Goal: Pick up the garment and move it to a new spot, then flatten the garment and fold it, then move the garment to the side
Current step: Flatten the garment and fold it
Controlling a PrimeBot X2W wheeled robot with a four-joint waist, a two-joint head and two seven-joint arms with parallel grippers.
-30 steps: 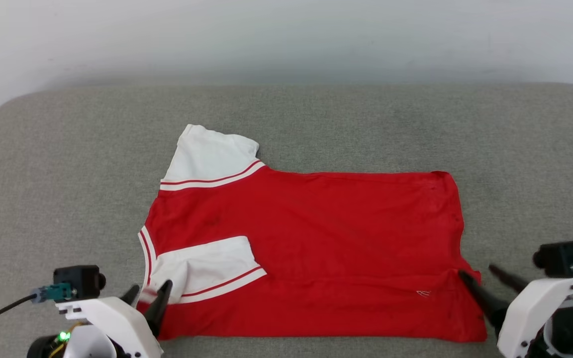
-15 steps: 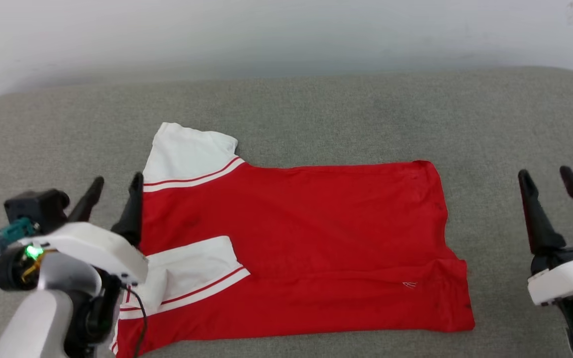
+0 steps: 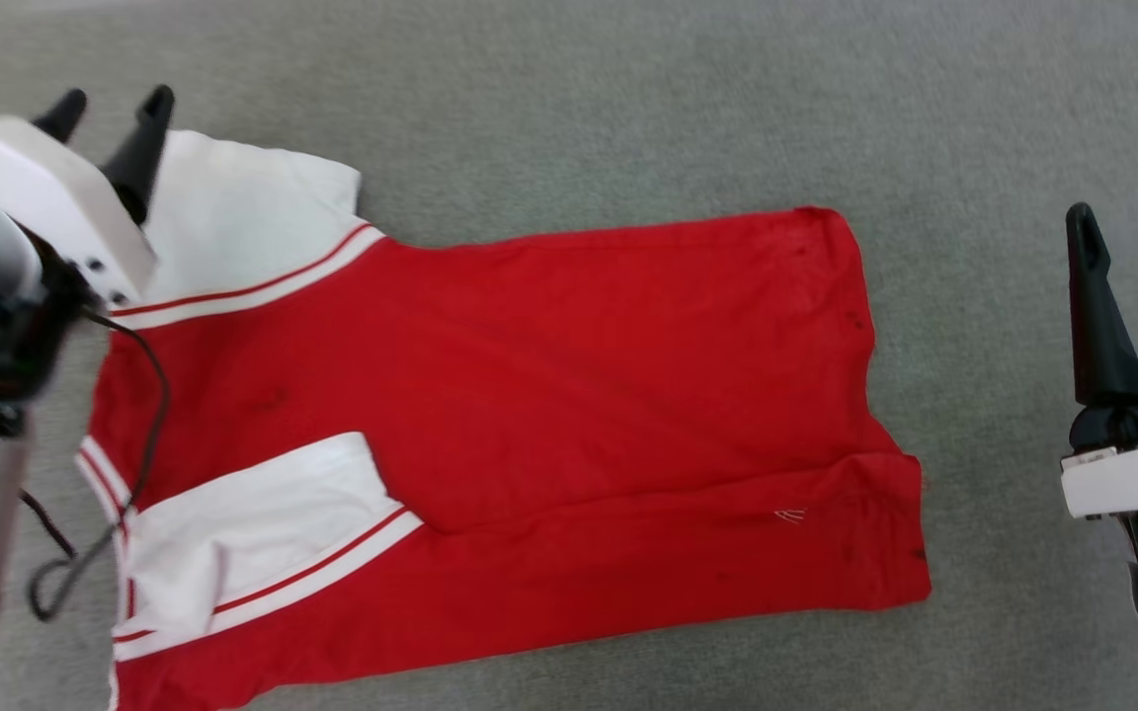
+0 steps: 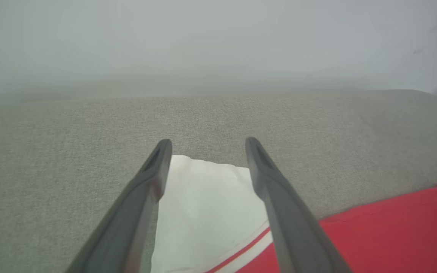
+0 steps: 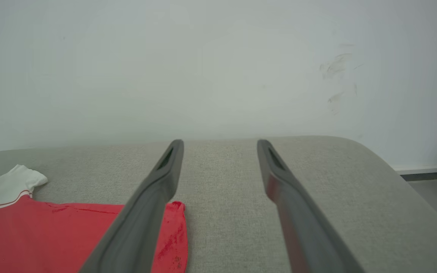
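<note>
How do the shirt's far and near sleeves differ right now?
The far sleeve sticks out past the body onto the cushion; the near sleeve is folded in over the red body. The open left gripper is poised at the far sleeve's end; the near sleeve lies away from it. Both are white with red-striped trim.

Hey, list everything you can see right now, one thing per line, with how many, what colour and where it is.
jersey T-shirt: one, red with white, red-striped sleeves, spread in the middle of the padded surface, near sleeve folded onto the body
padded surface: one, grey fabric, under the T-shirt
wall: one, white, behind the padded surface
cable: one, black, looping over the T-shirt's collar end
left gripper: one, dark fingers, open, at the far white sleeve
right gripper: one, dark fingers, open, right of the T-shirt's hem, apart from it
</note>
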